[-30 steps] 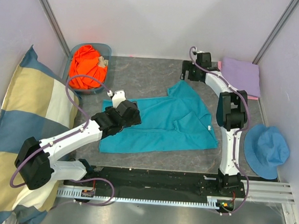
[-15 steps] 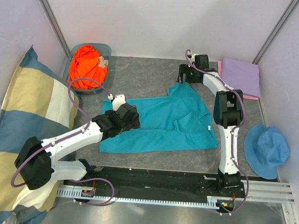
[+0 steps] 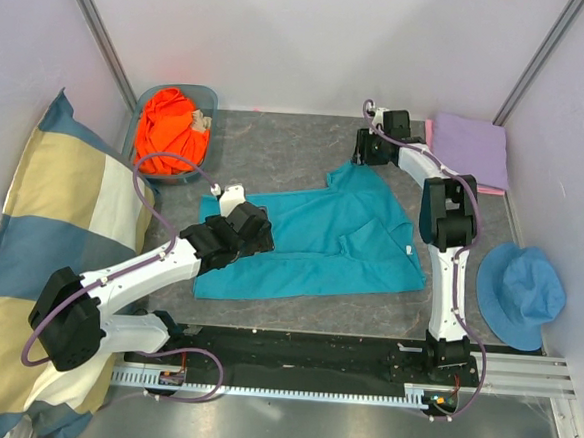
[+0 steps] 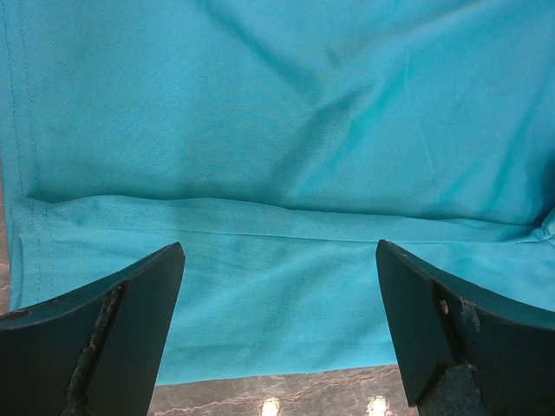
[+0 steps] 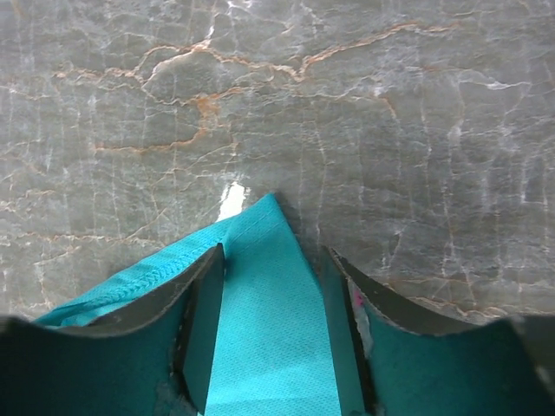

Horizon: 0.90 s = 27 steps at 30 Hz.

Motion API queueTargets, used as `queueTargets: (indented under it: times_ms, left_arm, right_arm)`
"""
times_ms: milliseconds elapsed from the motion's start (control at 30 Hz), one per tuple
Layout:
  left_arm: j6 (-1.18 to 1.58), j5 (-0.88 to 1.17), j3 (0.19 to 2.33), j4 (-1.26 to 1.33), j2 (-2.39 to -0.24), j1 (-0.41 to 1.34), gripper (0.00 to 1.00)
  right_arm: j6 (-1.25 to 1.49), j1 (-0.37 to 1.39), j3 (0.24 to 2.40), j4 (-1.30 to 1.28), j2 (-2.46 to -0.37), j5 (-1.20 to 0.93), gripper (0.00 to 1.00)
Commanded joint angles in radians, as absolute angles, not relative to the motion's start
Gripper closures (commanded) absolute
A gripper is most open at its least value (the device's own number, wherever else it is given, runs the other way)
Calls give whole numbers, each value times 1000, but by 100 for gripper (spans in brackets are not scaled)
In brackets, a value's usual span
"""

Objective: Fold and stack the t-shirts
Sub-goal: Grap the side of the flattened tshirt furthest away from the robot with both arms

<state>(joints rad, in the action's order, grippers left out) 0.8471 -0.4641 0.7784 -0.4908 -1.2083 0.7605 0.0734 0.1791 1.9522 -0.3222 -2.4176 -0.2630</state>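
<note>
Table (image 3: 276, 158): gray marble, walled on three sides.
Teal shirt (image 3: 341, 237): spread flat mid-table, long axis left to right, one corner pointing far.
Right gripper (image 5: 276, 260): fingers part open, straddling that far corner (image 5: 264, 225); the tip lies just beyond them and the cloth is not pinched.
Left gripper (image 4: 277, 269): fingers wide open above the shirt's left part, a fold line (image 4: 260, 217) crossing between them.
Next move: probably the right arm's, since it is nearer the corner; close on it, then draw it near.

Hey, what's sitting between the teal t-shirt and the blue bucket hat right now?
In the top view, only the right arm crosses that stretch between the teal t-shirt and the blue bucket hat; the table there is otherwise bare.
</note>
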Motion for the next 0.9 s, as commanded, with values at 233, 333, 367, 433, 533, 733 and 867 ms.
queueTargets:
  times_ms: [233,333,367,433,533,733,867]
  left_arm:
    - [854,-477,765,-463,-1196,756,0]
    - [847,-486,775,-462,-1198,755,0]
    - [841,-495,784,-462,-1200,743,0]
    - [815,-499,807,-450,-1201,721,0]
    - [744,-489,845,-384,-1227,648,0]
    - [652,-407,1009,-345,-1405,394,0]
    - [663,-399,1072,-339,-1517,341,3]
  right_arm:
    - [71,196,1882,-400,-2388,-402,65]
    - [71,198,1879,-400,-2390,-403,88]
    - [71,198,1875,-400,-2391,-405,93]
    - [75,196,1871,-400,-2390,-397,100]
    - [84,196,1871,-399,-2393,-387,100]
    - [94,196,1867,-394,-2391,-390,100]
    - [100,196,1858,-385,-2393,-397,100]
